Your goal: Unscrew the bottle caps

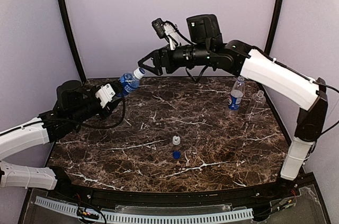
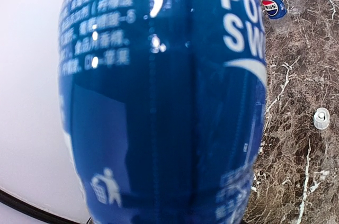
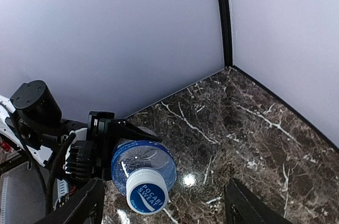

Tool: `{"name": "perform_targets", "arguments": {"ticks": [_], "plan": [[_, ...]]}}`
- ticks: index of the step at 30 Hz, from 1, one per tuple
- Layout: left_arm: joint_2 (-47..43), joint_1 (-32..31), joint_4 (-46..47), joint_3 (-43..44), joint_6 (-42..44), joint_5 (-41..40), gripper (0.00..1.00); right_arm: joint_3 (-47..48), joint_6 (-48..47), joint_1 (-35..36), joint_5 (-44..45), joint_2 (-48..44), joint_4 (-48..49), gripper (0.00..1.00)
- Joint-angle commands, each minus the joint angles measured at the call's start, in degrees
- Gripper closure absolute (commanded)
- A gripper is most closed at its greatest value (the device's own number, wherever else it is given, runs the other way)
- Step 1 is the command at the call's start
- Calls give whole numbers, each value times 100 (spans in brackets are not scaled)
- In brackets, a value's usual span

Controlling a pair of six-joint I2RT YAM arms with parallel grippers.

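My left gripper (image 1: 117, 90) is shut on the blue-label bottle (image 1: 127, 81) and holds it in the air, tilted, neck pointing up and right. The bottle's label (image 2: 159, 102) fills the left wrist view and hides the fingers. Its cap (image 1: 139, 73) is on, white with a blue printed top (image 3: 147, 193). My right gripper (image 1: 144, 66) is open just beyond the cap, its fingers (image 3: 85, 206) wide apart on either side, not touching. A white cap (image 1: 176, 140) and a blue cap (image 1: 176, 154) lie loose mid-table. The Pepsi bottle (image 1: 236, 95) and the unlabelled bottle (image 1: 256, 104) stand at the right.
The dark marble table (image 1: 212, 144) is boxed in by pale walls at the back and sides. The loose white cap also shows in the left wrist view (image 2: 321, 118), as does the Pepsi bottle (image 2: 271, 3). The right arm (image 1: 275, 78) reaches over the back of the table.
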Motion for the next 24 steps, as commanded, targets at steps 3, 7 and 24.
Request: {"name": "perform_targets", "arguments": {"ticks": [3,7,24], "plan": [[-15,-19,205,-96,126,-89,68,948,1071,54,58,572,-1047,26],[12,-21,198,-78,172,-85,68,1405,1098,54,-87,960,-1449,34],[58,-21,297,-21,209,-60,68,1501,656,45,-1036,1112,-1648,100]]}}
